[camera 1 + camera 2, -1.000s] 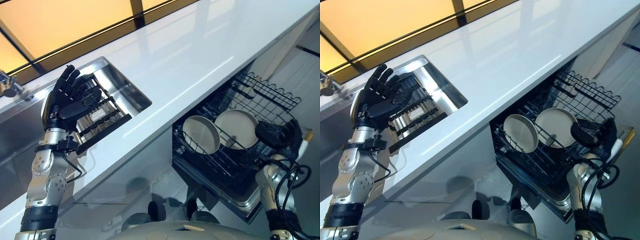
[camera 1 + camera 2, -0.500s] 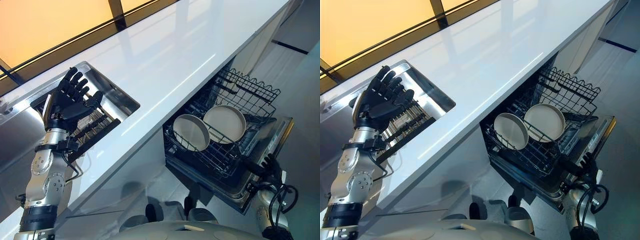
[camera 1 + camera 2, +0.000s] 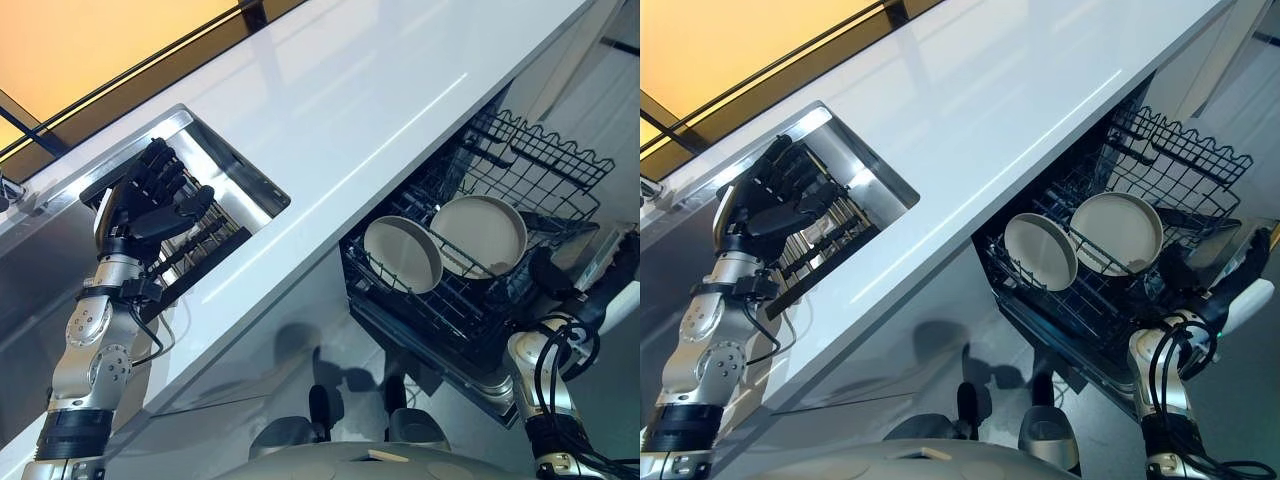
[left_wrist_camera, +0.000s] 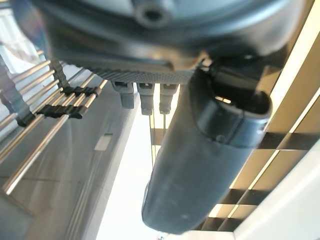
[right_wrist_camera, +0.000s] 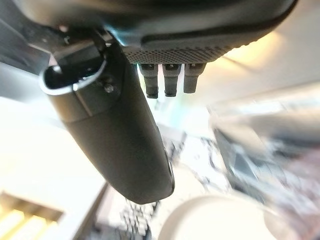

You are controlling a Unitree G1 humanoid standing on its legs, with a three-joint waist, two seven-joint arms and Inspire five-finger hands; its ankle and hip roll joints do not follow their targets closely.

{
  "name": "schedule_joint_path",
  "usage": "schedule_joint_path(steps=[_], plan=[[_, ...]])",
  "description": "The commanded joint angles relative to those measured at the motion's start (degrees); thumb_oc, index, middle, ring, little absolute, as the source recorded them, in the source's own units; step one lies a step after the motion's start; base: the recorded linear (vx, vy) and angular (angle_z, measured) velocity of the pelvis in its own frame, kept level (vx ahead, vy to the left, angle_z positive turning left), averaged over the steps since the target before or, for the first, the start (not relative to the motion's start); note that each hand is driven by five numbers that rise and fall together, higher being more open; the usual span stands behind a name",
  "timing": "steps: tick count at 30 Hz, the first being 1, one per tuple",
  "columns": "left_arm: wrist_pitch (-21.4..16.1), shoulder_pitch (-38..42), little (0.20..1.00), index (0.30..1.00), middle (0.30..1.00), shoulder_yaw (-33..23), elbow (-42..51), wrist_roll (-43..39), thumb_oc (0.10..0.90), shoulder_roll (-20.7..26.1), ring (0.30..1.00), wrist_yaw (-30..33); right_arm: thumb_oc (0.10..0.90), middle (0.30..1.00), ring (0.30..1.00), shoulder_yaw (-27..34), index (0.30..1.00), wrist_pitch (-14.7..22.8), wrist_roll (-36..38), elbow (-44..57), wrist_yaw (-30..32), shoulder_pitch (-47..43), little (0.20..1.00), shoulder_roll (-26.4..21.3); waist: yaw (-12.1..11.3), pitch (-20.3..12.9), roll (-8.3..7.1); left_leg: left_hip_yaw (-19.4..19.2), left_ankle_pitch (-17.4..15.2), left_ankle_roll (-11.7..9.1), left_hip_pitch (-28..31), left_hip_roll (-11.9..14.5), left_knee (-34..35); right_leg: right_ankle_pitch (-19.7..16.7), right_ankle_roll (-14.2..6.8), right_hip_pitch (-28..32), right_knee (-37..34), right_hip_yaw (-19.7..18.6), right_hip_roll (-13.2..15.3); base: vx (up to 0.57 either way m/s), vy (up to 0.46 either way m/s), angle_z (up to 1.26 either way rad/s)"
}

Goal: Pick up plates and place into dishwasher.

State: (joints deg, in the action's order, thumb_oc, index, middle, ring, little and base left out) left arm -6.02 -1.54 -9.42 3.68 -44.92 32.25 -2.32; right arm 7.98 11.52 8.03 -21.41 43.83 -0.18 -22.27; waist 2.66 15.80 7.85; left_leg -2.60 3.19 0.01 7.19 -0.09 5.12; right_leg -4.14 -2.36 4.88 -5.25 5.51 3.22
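Two pale round plates stand on edge side by side in the pulled-out lower rack of the open dishwasher, the left plate and the right plate. My right hand hovers at the rack's front right corner, just beside the right plate, fingers relaxed and holding nothing. A pale plate rim shows blurred past its thumb. My left hand is raised over the sink, fingers loosely bent above the slatted drying rack, empty.
A long glossy white counter runs diagonally above the dishwasher. The steel sink is set into its left end. An amber-lit window with dark frames lies behind the counter. The dishwasher door hangs open below the rack.
The camera has shifted. My right hand has moved slightly down at the rack's front right corner by the plates. My left hand has moved slightly down over the sink rack.
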Motion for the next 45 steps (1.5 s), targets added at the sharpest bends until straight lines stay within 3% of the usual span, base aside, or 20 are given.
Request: schedule_joint_path(steps=[1, 8, 18, 19, 20, 25, 30, 35, 43, 45], plan=[[-5.93, 5.58, 0.9, 0.9, 0.9, -4.77, 3.92, -0.53, 0.8, 3.51, 0.9, -0.97, 0.8, 0.9, 0.9, 0.15, 0.9, 0.79, 2.23, 0.95, -2.51, -1.66, 0.9, -2.66, -0.79, -0.54, -1.92, 0.69, -2.64, 2.32, -1.21, -4.55, -0.12, 4.65, -0.48, -1.12, 4.95, 1.69, -2.62, 0.0, 0.0, 0.0], [-4.48, 7.14, 0.9, 0.9, 0.9, -3.67, 3.39, 0.78, 0.8, 3.59, 0.9, -0.68, 0.8, 0.9, 0.9, -1.92, 0.9, 0.45, 3.69, -1.54, -3.68, -1.05, 0.9, -0.95, -0.89, -0.51, -2.32, 0.94, -2.59, 2.5, -0.63, -4.57, -0.12, 4.78, -0.45, -0.7, 5.45, 1.92, -2.72, 0.01, 0.001, 0.02], [-2.88, 7.28, 0.9, 0.9, 0.9, -4.52, 3.43, 0.43, 0.8, 4.25, 0.9, -1.18, 0.8, 0.9, 0.9, -1.79, 0.9, 0.93, 15.94, -4.4, -12.69, 0.29, 0.9, 1.39, -1.1, -0.46, -2.81, 0.98, -2.41, 2.47, -0.41, -4.53, -0.12, 4.5, -0.69, -0.43, 5.43, 1.99, -2.67, 0.0, -0.001, 0.01], [-2.81, 7.16, 0.9, 0.9, 0.9, -4.43, 3.4, 0.69, 0.8, 4.09, 0.9, -1.38, 0.8, 0.9, 0.9, -2.68, 0.9, 0.63, 19.75, -4.3, -19.64, 0.44, 0.9, 1.87, -1.25, -0.44, -2.88, 1.15, -2.33, 2.44, -0.41, -4.57, -0.14, 4.41, -0.73, -0.33, 5.31, 2.13, -2.63, 0.0, 0.0, 0.0], [-2.74, 7.12, 0.9, 0.9, 0.9, -4.44, 3.42, 0.8, 0.8, 4.06, 0.9, -1.42, 0.8, 0.9, 0.9, -2.94, 0.9, 0.08, 20.98, -4.3, -22.18, 0.5, 0.9, 2.01, -1.27, -0.44, -2.91, 1.17, -2.32, 2.43, -0.4, -4.58, -0.15, 4.4, -0.74, -0.31, 5.31, 2.18, -2.61, 0.0, 0.0, 0.0], [-2.78, 7.79, 0.9, 0.9, 0.9, -4.18, 2.27, 1.91, 0.8, 3.95, 0.9, -2.82, 0.8, 0.9, 0.9, -4.95, 0.9, -4.12, 39.2, -6.16, -53.82, -0.52, 0.9, 2.05, -2.17, 0.25, -3.53, 1.52, -1.92, 2.06, -0.5, -4.48, -0.23, 4.02, -0.81, 0.07, 4.85, 3.44, -2.28, 0.03, -0.027, 0.01], [-4.03, 10.87, 0.9, 0.9, 0.9, -3.0, 0.11, 2.02, 0.8, 6.01, 0.9, -2.79, 0.8, 0.9, 0.9, -6.02, 0.9, -4.92, 46.91, -8.79, -64.56, -5.16, 0.9, -1.57, -3.14, 1.9, -3.34, 1.63, -1.65, 1.66, -1.68, -4.3, -0.5, 3.7, -1.08, -0.67, 4.53, 4.15, -1.91, 0.01, -0.009, 0.01], [-5.69, 14.23, 0.9, 0.9, 0.9, -1.59, 0.05, 0.31, 0.8, 9.38, 0.9, -0.51, 0.8, 0.9, 0.9, -8.1, 0.9, -3.21, 49.94, -5.82, -68.05, -13.06, 0.9, -5.73, -4.56, 4.34, -2.63, 1.91, -1.54, 1.58, -3.44, -4.4, -1.18, 3.27, -1.0, -1.87, 4.21, 4.97, -1.35, -0.02, 0.007, 0.04], [-8.96, 24.7, 0.9, 0.9, 0.9, 2.21, -3.49, -1.49, 0.8, 13.67, 0.9, 3.31, 0.8, 0.9, 0.9, -14.93, 0.9, -2.52, 55.12, -0.59, -62.42, -35.66, 0.9, -7.34, -6.65, 7.79, -2.15, 2.48, -2.02, 1.79, -7.89, -4.94, -3.97, 3.29, -0.26, -4.93, 4.8, 5.78, -0.75, -0.03, 0.031, -0.03], [-9.78, 27.65, 0.9, 0.9, 0.9, 4.0, -5.11, -2.1, 0.8, 14.28, 0.9, 3.49, 0.8, 0.9, 0.9, -16.46, 0.9, 0.05, 55.52, -1.04, -59.63, -41.71, 0.9, -6.86, -7.34, 8.36, -1.95, 2.81, -2.17, 1.91, -9.01, -5.15, -4.88, 3.38, -0.07, -5.76, 5.23, 6.0, -0.57, -0.03, 0.03, 0.08]])
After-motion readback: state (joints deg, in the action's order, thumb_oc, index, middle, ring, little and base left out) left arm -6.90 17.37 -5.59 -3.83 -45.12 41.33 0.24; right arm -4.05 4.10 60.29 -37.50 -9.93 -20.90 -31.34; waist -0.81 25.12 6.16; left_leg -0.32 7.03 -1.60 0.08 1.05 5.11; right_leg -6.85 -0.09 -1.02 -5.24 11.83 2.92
